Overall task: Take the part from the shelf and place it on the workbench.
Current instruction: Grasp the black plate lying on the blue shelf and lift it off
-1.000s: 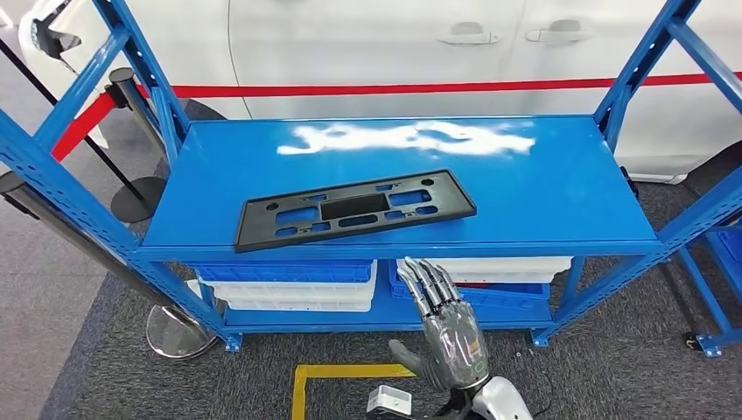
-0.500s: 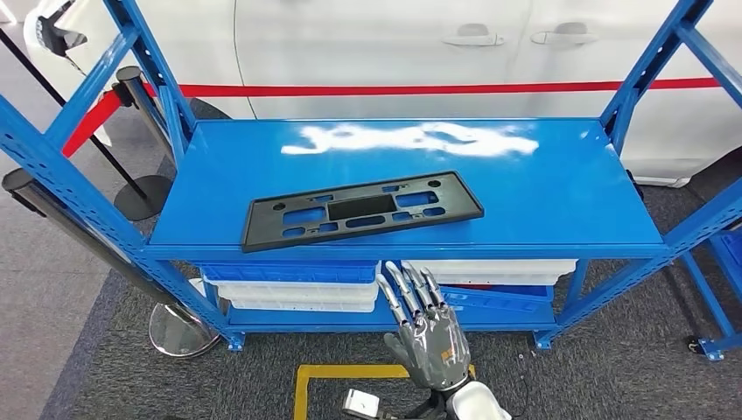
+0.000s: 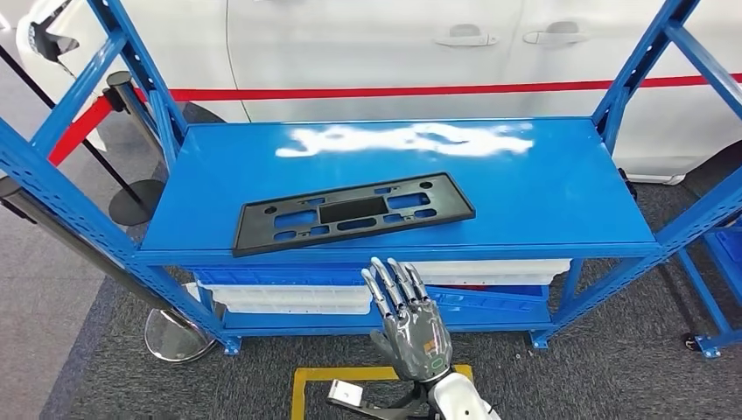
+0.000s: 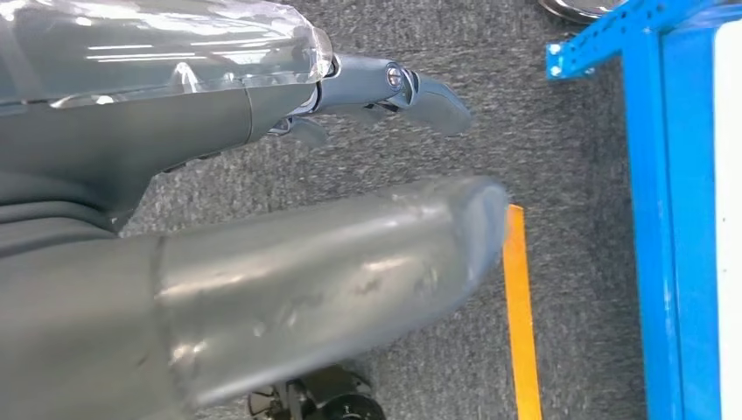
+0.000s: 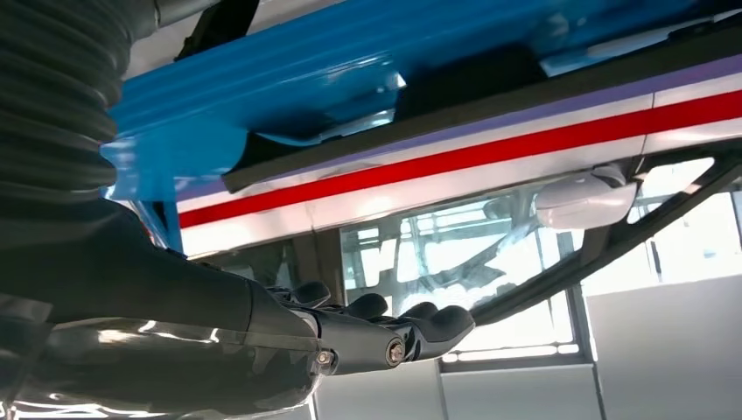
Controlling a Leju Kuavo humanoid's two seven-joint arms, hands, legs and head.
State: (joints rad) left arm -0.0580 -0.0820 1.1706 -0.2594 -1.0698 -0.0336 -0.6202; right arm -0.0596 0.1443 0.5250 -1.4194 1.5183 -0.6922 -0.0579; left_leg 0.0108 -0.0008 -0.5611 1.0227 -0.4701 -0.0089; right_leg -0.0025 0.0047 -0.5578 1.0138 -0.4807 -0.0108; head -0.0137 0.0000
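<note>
From my remote station I see the black plastic part point(image 3: 354, 213) lying flat near the front edge of the blue shelf point(image 3: 542, 188), untouched, with white bins point(image 3: 293, 297) stacked on the level below. The right hand point(image 3: 409, 322) is raised in front of the shelf's front edge, below the part and apart from it, its fingers point(image 3: 389, 282) spread and holding nothing. In the left wrist view the left hand point(image 4: 262, 175) hangs over grey carpet beside a yellow floor line point(image 4: 521, 324), fingers apart and empty.

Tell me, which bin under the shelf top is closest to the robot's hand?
The white bin on the right: the right hand reaches up just in front of its left end. The blue-and-white bins on the left sit farther off.
</note>
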